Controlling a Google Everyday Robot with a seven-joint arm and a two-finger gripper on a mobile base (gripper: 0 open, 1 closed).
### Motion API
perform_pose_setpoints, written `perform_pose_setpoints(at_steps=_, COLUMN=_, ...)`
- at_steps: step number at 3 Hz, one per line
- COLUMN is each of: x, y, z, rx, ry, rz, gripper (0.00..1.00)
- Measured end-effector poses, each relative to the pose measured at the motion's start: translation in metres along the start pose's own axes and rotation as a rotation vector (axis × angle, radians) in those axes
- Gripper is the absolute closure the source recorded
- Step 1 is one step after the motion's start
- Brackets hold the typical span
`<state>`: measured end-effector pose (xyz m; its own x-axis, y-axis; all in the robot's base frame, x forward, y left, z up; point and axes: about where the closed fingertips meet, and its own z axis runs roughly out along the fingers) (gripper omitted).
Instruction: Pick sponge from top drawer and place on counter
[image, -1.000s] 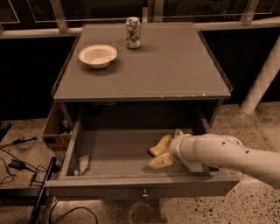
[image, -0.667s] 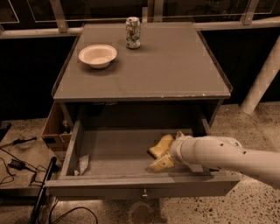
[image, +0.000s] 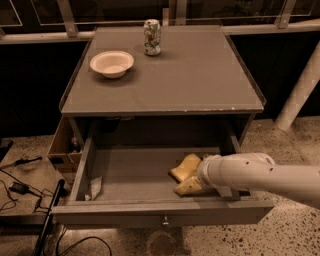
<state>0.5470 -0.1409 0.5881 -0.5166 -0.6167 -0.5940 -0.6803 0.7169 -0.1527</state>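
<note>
The top drawer (image: 125, 175) is pulled fully open below the counter (image: 165, 75). My gripper (image: 183, 177) reaches in from the right and sits low over the drawer floor at its right front. Its two tan fingers (image: 186, 167) are spread apart in a V, with dark drawer floor showing between them. I cannot make out the sponge as separate from the gripper; it is hidden or out of view. The white arm covers the drawer's right front corner.
A white bowl (image: 112, 63) and a drink can (image: 152, 36) stand at the back of the counter. A crumpled paper scrap (image: 95, 188) lies in the drawer's left front corner. Cables (image: 20, 187) lie on the floor at the left, and a white post (image: 300, 90) stands at the right.
The arm has shifted slightly lower and toward the drawer front. The gripper stays near the same spot in the drawer with its fingers spread a little less than before.
</note>
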Motion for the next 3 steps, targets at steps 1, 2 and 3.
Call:
perform_pose_setpoints(at_steps=1, x=0.0005, y=-0.0014, z=0.0013, rx=0.001, ry=0.008, rz=0.003, gripper=0.41)
perform_pose_setpoints(at_steps=2, x=-0.0023, y=0.0006, z=-0.0021, rx=-0.001, ry=0.005, rz=-0.005, gripper=0.64)
perform_pose_setpoints(at_steps=3, x=-0.0028, y=0.0005, z=-0.0028, rx=-0.001, ry=0.005, rz=-0.005, gripper=0.88)
